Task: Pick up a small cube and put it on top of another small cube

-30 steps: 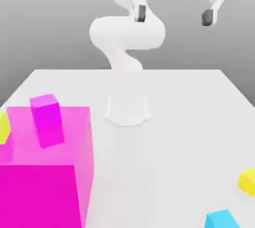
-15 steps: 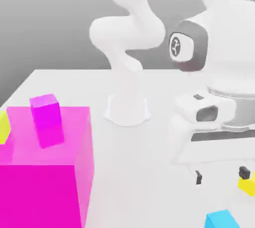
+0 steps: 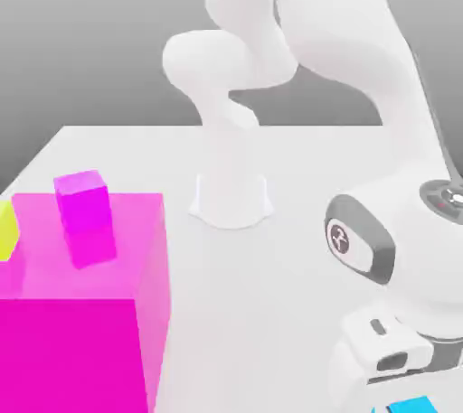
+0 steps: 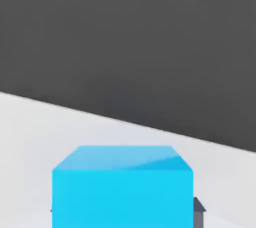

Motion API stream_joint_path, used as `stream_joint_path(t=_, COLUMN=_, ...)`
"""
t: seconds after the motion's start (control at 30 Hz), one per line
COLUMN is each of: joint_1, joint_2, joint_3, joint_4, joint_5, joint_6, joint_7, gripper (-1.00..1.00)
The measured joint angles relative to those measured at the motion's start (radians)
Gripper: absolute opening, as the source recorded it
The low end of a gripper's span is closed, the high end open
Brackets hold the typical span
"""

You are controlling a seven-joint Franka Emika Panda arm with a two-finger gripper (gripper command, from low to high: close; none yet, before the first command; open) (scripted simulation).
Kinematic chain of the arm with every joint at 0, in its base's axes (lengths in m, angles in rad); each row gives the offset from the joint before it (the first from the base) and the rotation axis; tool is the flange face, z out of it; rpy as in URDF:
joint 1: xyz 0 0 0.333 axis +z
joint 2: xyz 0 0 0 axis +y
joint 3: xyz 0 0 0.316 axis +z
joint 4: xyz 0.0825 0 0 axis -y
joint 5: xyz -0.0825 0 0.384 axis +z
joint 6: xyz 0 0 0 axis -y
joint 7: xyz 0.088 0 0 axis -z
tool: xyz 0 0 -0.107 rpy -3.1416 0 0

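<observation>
Glossy cyan cube [image 4: 122, 187], sharp-edged and smooth-faced, sits clamped between the dark fingers [image 4: 199, 206] of the tool [image 4: 125, 209].

– Where's the arm [image 3: 362, 59]?
– Bent low from its base, wrist [image 3: 398, 248] at the exterior view's right, hand pointing down.
– And the gripper [image 4: 122, 212]?
– Closed on the cube [image 4: 122, 184] between its jaws.
</observation>
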Motion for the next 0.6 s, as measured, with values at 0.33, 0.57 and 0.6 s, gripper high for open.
stream_joint_path(t=0.33, joint_1=0.084, joint_2=-0.327, joint_3=0.227, joint_4=-0.197, joint_5=0.083, joint_6=-0.135, joint_7=-0.119, gripper=-1.00)
stream_joint_path(t=0.57, joint_1=0.164, joint_2=-0.213, joint_3=0.175, joint_4=-0.211, joint_5=-0.036, joint_6=-0.019, joint_7=-0.045, gripper=1.00)
stream_joint_path(t=0.6, joint_1=0.164, joint_2=-0.213, joint_3=0.175, joint_4=-0.211, joint_5=-0.036, joint_6=-0.019, joint_7=-0.045, gripper=1.00)
